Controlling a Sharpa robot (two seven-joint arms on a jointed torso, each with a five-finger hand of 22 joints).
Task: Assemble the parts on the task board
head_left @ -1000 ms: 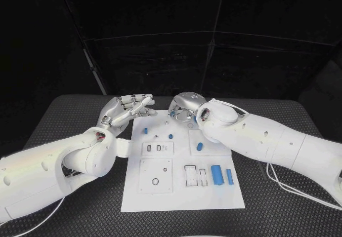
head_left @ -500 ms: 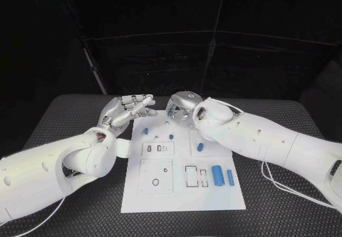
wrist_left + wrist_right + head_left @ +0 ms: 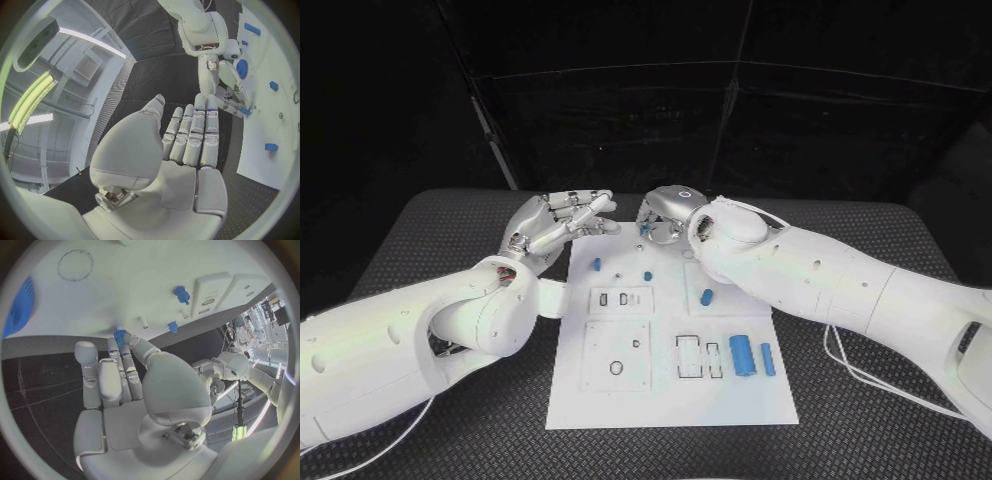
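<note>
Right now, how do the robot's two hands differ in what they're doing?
The right hand pinches a small blue part at its fingertips above the task board; the left hand holds nothing. The left hand's fingers lie straight and side by side; the right hand's curl in towards the part. Both are white and silver and sit at the board's far end.

both hands (image 3: 563, 222) (image 3: 664, 218) crowd the task board (image 3: 671, 400) far edge, near half open, blue parts (image 3: 750, 356) at right

L robot hand (image 3: 187, 150) open, fingers straight & together, holding nothing. R robot hand (image 3: 232, 87) over white task board (image 3: 275, 130) edge, prob pinching a blue part (image 3: 247, 111). Other blue parts (image 3: 270, 147) on board.
</note>
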